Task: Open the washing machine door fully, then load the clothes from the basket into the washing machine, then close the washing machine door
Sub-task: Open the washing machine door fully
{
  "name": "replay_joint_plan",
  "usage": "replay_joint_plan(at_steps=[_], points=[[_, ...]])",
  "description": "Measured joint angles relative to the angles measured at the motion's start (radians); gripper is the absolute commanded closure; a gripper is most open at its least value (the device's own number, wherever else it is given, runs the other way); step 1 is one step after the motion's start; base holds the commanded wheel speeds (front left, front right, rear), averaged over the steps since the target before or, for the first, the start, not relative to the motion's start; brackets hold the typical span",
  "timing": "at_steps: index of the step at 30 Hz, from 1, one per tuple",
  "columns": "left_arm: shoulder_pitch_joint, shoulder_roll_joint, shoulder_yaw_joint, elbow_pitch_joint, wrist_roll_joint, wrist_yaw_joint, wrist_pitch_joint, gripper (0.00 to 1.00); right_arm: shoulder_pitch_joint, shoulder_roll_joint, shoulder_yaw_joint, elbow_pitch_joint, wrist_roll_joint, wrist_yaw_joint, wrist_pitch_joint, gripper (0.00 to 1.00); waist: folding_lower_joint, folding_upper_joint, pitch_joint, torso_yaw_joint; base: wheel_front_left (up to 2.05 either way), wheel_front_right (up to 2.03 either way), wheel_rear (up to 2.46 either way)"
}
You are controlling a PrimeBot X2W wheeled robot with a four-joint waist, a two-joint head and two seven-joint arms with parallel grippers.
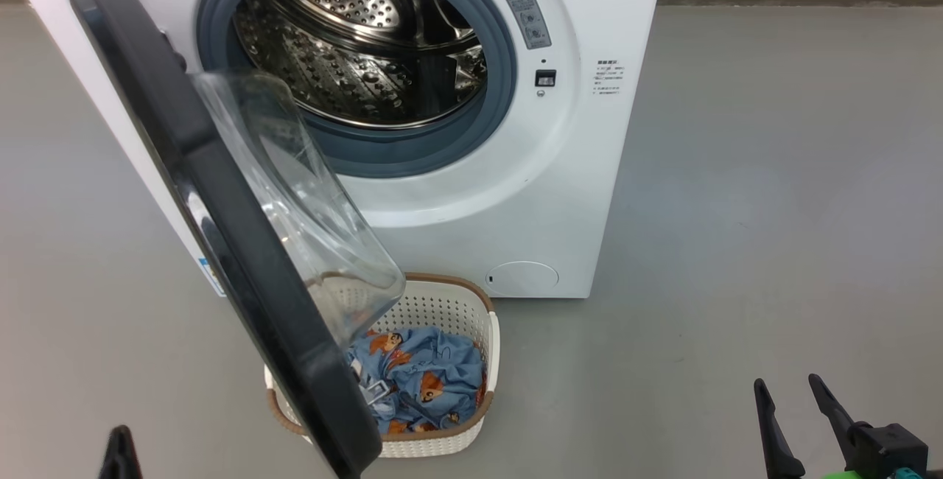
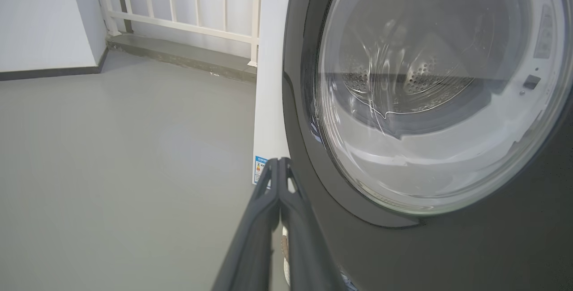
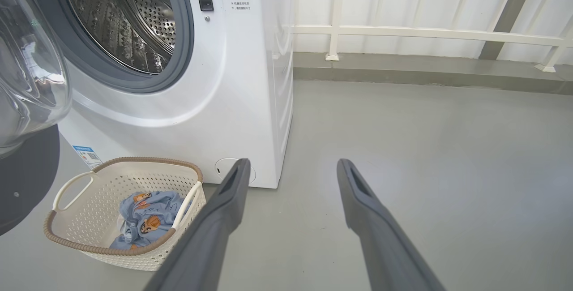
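Observation:
The white washing machine [image 1: 471,191] stands with its steel drum [image 1: 368,44] exposed. Its black washing machine door [image 1: 221,199] is swung out toward me on the left, the clear bowl window [image 1: 295,199] bulging over the basket. The cream basket [image 1: 442,309] sits on the floor below the opening, holding light blue clothes [image 1: 420,376]. My left gripper [image 1: 120,435] is shut with nothing in it, low at the left. In the left wrist view its tips [image 2: 278,162] sit close beside the door's outer face [image 2: 447,246]. My right gripper [image 1: 786,381] hangs open right of the basket [image 3: 89,219] and clothes [image 3: 143,215].
Grey floor [image 1: 773,206] spreads to the right of the machine and to the left of the door. A white railing [image 3: 425,33] on a low kerb [image 3: 425,71] runs behind the machine. A blue label [image 2: 259,170] marks the machine's lower corner.

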Motion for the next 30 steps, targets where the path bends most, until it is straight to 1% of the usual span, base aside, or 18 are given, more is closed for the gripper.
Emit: replay_joint_plan(at_steps=[3, 10, 14, 17, 19, 23, 24, 26, 28, 30], points=[[-0.001, 0.0, 0.016, -0.027, -0.008, 0.013, 0.0, 1.0, 0.0, 0.0, -0.002, -0.001, 0.0, 0.0, 0.0, 0.0, 0.0, 0.0, 0.0, 0.007, 0.0, 0.0, 0.0], [-0.004, 0.0, 0.018, -0.137, -0.022, 0.055, 0.0, 1.0, 0.0, 0.003, -0.007, 0.0, -0.007, 0.0, 0.0, 0.0, -0.0001, 0.0, 0.0, 0.026, 0.0, 0.0, 0.0], [-0.004, 0.0, 0.002, -0.215, -0.036, 0.101, 0.0, 1.0, 0.0, 0.005, -0.01, 0.0, -0.007, 0.0, 0.0, 0.0, 0.0, 0.0, 0.0, 0.038, 0.0, 0.0, 0.0], [-0.005, 0.0, -0.01, -0.298, -0.036, 0.138, 0.0, 1.0, 0.0, 0.007, -0.017, 0.001, -0.007, 0.0, 0.0, 0.0, -0.0001, 0.0, 0.0, 0.048, 0.0, 0.0, 0.0], [-0.011, 0.001, -0.028, -0.377, -0.032, 0.148, 0.0, 1.0, 0.0, 0.008, -0.025, 0.001, -0.007, 0.0, 0.0, 0.0, 0.0, 0.0, 0.0, 0.055, 0.0, 0.0, 0.0], [-0.044, 0.001, -0.07, -0.538, -0.015, 0.157, -0.002, 1.0, 0.001, 0.01, -0.028, 0.0, -0.007, 0.0, 0.0, 0.0, 0.0, 0.0, 0.002, 0.072, 0.0, 0.0, 0.0], [-0.049, 0.002, -0.101, -0.613, 0.0, 0.156, -0.003, 1.0, 0.001, 0.011, -0.029, 0.0, -0.007, 0.0, 0.0, 0.0, -0.0001, 0.0, 0.003, 0.081, 0.0, 0.0, 0.0], [-0.057, 0.002, -0.137, -0.669, 0.012, 0.155, -0.003, 1.0, 0.001, 0.012, -0.029, 0.001, -0.007, 0.0, 0.0, 0.0, 0.0, 0.0, 0.003, 0.089, 0.0, 0.0, 0.0], [-0.061, 0.003, -0.176, -0.715, 0.024, 0.142, -0.003, 1.0, 0.001, 0.014, -0.029, 0.001, -0.007, 0.0, 0.0, 0.0, 0.0, 0.0, 0.003, 0.096, 0.0, 0.0, 0.0], [-0.061, 0.005, -0.235, -0.739, 0.026, 0.113, -0.003, 1.0, 0.001, 0.015, -0.03, 0.001, -0.007, 0.0, 0.0, 0.0, -0.0001, 0.0, 0.003, 0.102, 0.0, 0.0, 0.0]])
